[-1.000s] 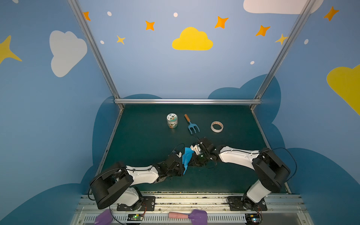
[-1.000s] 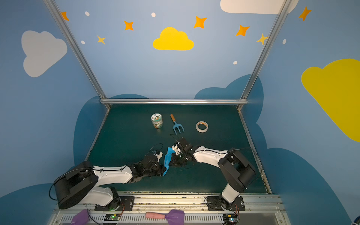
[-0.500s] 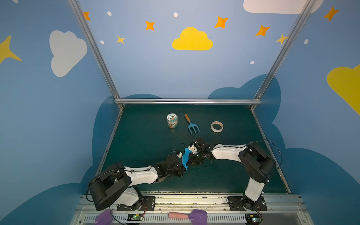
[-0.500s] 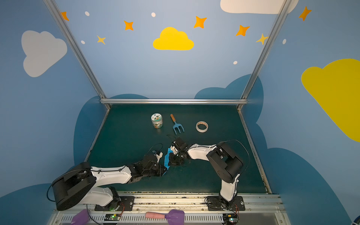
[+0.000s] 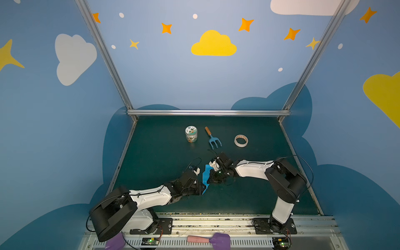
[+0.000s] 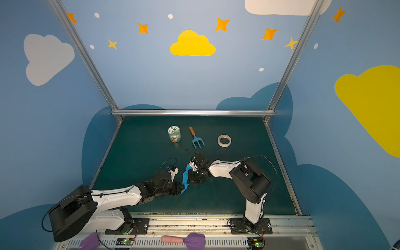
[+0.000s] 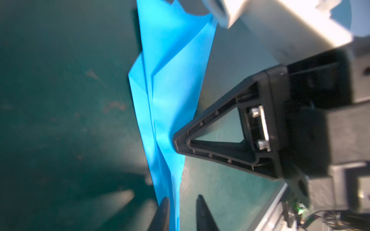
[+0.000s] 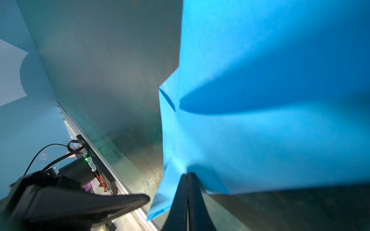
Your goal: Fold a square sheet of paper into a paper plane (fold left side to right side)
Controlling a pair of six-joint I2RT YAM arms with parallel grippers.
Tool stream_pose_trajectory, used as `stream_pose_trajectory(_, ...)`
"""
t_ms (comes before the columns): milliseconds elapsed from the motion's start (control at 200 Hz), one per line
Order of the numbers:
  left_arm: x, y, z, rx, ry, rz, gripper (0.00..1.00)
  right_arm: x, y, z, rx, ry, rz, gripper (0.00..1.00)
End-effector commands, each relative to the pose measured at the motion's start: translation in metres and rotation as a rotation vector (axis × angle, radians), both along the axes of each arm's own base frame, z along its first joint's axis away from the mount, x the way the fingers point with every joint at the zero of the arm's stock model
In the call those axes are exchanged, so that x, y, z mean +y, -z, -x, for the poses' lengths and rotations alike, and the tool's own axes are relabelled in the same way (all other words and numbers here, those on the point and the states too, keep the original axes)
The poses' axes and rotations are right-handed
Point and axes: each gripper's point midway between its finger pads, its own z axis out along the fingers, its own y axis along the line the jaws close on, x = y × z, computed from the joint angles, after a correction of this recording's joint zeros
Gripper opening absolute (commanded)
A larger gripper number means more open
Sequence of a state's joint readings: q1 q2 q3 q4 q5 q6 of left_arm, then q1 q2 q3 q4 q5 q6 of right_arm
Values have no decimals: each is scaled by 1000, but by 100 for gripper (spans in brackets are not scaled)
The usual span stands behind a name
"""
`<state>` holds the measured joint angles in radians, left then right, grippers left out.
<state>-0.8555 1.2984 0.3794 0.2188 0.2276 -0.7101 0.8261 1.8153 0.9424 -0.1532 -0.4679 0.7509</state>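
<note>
The paper plane (image 5: 206, 175) is hanging out in the front-middle of the green mat (image 5: 155, 151), right between the 2 claws, and both top views are showing it (image 6: 185, 175). Its long axis is running roughly front to back, leaning a little. The narrow pointed end is aiming toward the near edge and the left gripper (image 5: 202, 190), and the wider layered end is pointing away toward the back wall. I can't tell whether it's touching the mat.

The left arm is lying stretched out low from its base at the near left, with the forearm almost flat and reaching in toward the middle. In the left wrist view its fingers (image 7: 163, 212) are standing a little apart. The plane's narrow end (image 7: 170, 100) is running down into that gap and leaning against 1 of them, so nothing is clamping there.

The right arm is standing up from its base at the near right, bending at the elbow and running its forearm low across to the middle. The right gripper (image 8: 187, 190) is pinching the plane (image 8: 260, 130), with both fingers pressing tight together on the paper part-way along its length.

Well apart at the back, a small jar (image 5: 191, 134), a blue fork (image 5: 213, 139) and a tape roll (image 5: 241, 140) are sitting in a row.
</note>
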Motion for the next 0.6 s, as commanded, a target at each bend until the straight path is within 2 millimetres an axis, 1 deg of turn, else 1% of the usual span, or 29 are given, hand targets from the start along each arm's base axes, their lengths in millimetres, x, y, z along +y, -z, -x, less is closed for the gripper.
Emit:
stream_pose_trajectory(0, -7, 1, 3, 26, 31, 23, 16, -8, 8, 2, 8, 11, 29, 8)
stream_pose_trajectory(80, -11, 2, 4, 34, 46, 32, 10, -8, 7, 2, 7, 12, 26, 9)
stream_pose_trajectory(140, -13, 3, 5, 39, 54, 36, 4, -7, 5, 2, 4, 11, 21, 11)
stream_pose_trajectory(245, -16, 4, 6, 41, 66, 35, 3, -6, -1, 0, -5, 12, 10, 15)
stream_pose_trajectory(456, -18, 14, 11, 56, 98, 2, 3, -1, -20, -4, -33, 5, -24, 22)
stream_pose_trajectory(521, -18, 18, 13, 58, 108, -13, 3, -1, -24, -5, -42, 5, -26, 23)
stream_pose_trajectory(596, -18, 22, 14, 63, 112, -29, 3, -2, -24, -7, -42, 6, -23, 21)
